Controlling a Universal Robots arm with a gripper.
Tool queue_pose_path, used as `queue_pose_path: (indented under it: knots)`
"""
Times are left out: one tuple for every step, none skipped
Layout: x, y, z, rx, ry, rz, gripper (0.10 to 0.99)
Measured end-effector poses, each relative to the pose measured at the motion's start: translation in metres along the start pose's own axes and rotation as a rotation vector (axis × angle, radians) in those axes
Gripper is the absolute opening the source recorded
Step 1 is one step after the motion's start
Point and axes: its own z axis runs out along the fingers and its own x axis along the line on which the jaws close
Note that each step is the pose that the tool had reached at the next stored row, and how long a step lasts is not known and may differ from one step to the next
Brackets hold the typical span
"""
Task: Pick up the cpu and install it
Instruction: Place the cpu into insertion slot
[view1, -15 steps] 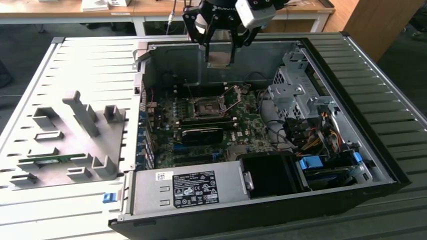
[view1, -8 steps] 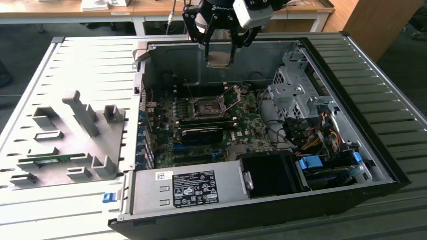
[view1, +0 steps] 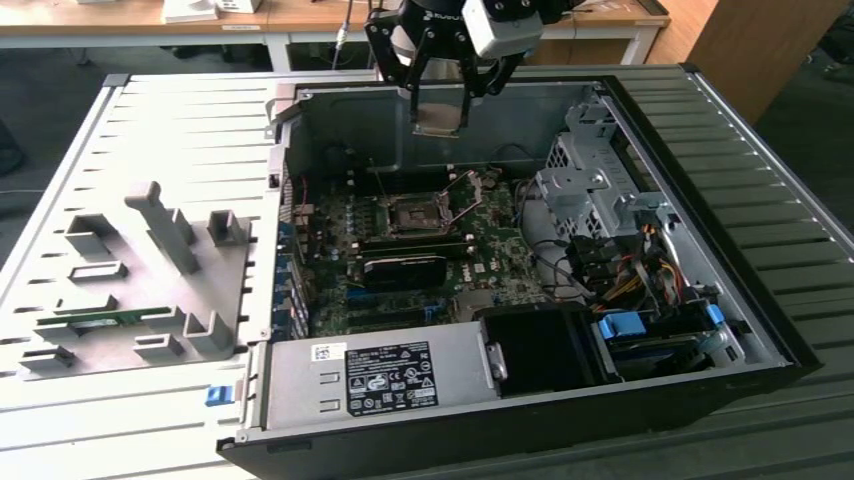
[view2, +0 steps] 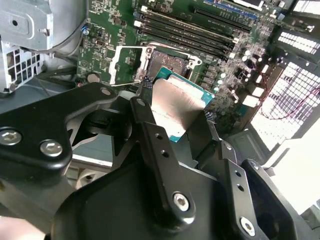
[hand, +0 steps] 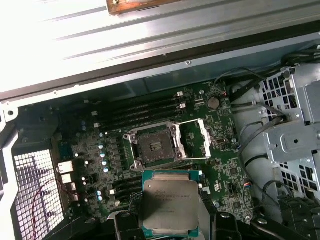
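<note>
Cpu, silver-grey metal top with thin green rim, clamped by two opposite edges in the gripper. Black fingers pressed shut against its sides, one on each. Metal top turned toward both wrist cameras.

Held up clear of the socket, not touching it. Seen in both wrist views just beside the socket. In the exterior view, raised high and well apart from the socket, up by the case wall behind it.

Socket itself: dark square, metal-framed, contact field exposed. Load frame swung open and lying just beside the socket, thin wire lever along its edge. Memory slots in long dark rows just beside the socket, on both sides.

Green motherboard all around the socket, dotted with small capacitors and connectors.

Silver perforated drive cage near the socket, on the exterior view's right, loose cables running between the two.

Grey labelled power supply and black fan duct well apart from the socket, across the motherboard from it.

Computer case on its side, lid off, enclosing the socket.

Grey moulded tray outside the case, well apart from the socket, on the exterior view's left.
</note>
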Motion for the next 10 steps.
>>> queue_pose_path:
  knots:
    - [0.0, 0.0, 0.0, 0.0, -0.0002, 0.005, 0.529]
    - [0.0, 0.0, 0.0, 0.0, -0.0004, 0.01, 0.529]
    - [0.0, 0.0, 0.0, 0.0, -0.0006, 0.015, 0.529]
    - [0.0, 0.0, 0.0, 0.0, -0.0008, 0.02, 0.529]
    - [0.0, 0.0, 0.0, 0.0, -0.001, 0.024, 0.529]
    - [0.0, 0.0, 0.0, 0.0, -0.0012, 0.029, 0.529]
    - [0.0, 0.0, 0.0, 0.0, -0.0014, 0.034, 0.529]
    - [0.0, 0.0, 0.0, 0.0, -0.0016, 0.038, 0.529]
    - [0.0, 0.0, 0.0, 0.0, -0.0017, 0.043, 0.529]
    - [0.0, 0.0, 0.0, 0.0, -0.0019, 0.047, 0.529]
